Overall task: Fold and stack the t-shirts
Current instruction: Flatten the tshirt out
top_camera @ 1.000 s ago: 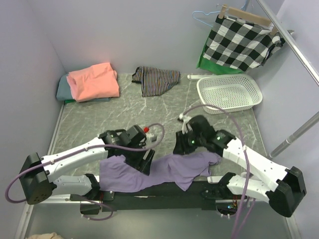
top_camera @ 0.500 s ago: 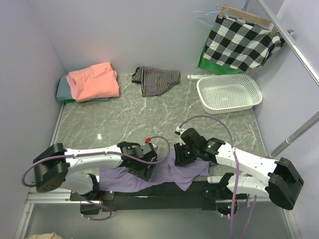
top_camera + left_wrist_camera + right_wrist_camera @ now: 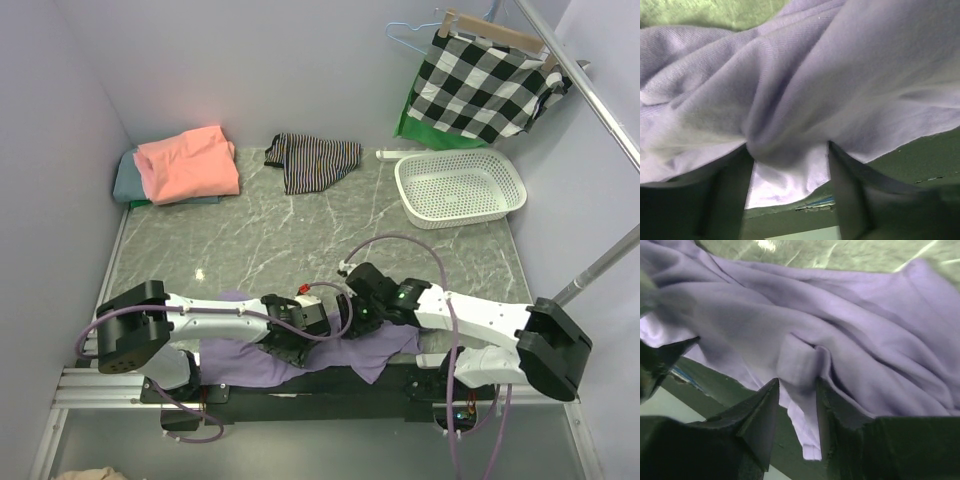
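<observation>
Currently the lavender t-shirt (image 3: 240, 365) lies crumpled along the near edge of the worktop (image 3: 300, 230). Part of it hangs over that edge, in front of the arm bases. Both arms reach inward and low, and they meet over the middle of the garment.

Left tool (image 3: 789, 150): jaws stand well apart, with a bunched fold of the lavender cloth sagging between and over the fingers (image 3: 730, 195). Nothing is clamped.

Right tool (image 3: 796, 382): jaws stand narrower, with a hem fold of the same shirt between the fingertips (image 3: 767, 400). Whether that fold is pinched or merely lying there cannot be told. From above, this tool sits just beside the left one, both on the cloth.

Mid-worktop: bare marbled surface.

Far left corner: the salmon-pink t-shirt (image 3: 188, 162) lies folded on top of the grey-teal t-shirt (image 3: 125, 180), whose edge shows at the left.

Far centre: a striped cloth (image 3: 315, 160) lies loosely heaped.

Far right: a white perforated basket (image 3: 455, 216) stands on the worktop. Behind it a black-and-white checked cloth (image 3: 485, 85) hangs on a wooden hanger (image 3: 495, 30).
</observation>
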Available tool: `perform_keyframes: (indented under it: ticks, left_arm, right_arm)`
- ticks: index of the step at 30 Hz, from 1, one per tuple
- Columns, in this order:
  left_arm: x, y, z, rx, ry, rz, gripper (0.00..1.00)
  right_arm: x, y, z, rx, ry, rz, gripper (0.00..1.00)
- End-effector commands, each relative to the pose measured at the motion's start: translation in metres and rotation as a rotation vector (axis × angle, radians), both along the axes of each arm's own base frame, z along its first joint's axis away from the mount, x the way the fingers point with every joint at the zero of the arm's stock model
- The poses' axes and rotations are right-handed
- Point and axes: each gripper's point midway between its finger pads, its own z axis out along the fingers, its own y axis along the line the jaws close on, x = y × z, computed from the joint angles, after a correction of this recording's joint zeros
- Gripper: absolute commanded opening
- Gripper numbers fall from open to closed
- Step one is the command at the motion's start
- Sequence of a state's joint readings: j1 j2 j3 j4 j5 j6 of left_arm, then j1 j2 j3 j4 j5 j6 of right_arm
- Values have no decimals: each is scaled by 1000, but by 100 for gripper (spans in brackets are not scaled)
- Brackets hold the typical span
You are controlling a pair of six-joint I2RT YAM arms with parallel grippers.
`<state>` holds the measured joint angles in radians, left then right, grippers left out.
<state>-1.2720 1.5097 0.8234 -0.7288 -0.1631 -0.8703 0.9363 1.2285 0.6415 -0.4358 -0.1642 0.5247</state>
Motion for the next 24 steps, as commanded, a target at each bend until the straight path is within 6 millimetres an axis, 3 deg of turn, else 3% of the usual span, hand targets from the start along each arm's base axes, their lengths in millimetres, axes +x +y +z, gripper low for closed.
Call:
perform_keyframes:
  ticks: [1, 4, 6, 7, 10, 14, 16, 20, 24]
  left_arm:
    - [4, -10, 5, -40, -27, 31, 46]
    - [4, -8, 5, -33, -33, 33, 22]
    - [8, -4, 9, -14, -53, 41, 3]
    - [10, -4, 13, -16, -65, 42, 1]
    - [18, 1, 32, 3, -112, 53, 1]
    - [36, -4, 73, -19, -195, 57, 1]
    - [47, 6, 88, -2, -230, 83, 1]
    - [86, 17, 119, -31, -311, 148, 3]
    - [143, 38, 131, -53, -367, 247, 16]
  right_arm:
    - [10, 21, 4, 10, -46, -17, 18]
    - [15, 19, 3, -26, -72, -33, 0]
    - [20, 14, 12, -40, -105, -46, 0]
    - [28, 14, 23, -40, -149, -63, 0]
    - [42, 10, 65, 2, -255, -95, 0]
    - [68, -7, 130, 61, -457, -194, 0]
    - [79, -16, 148, 62, -517, -238, 0]
    - [114, -34, 155, 5, -591, -299, 0]
    - [168, -49, 157, -10, -636, -412, 0]
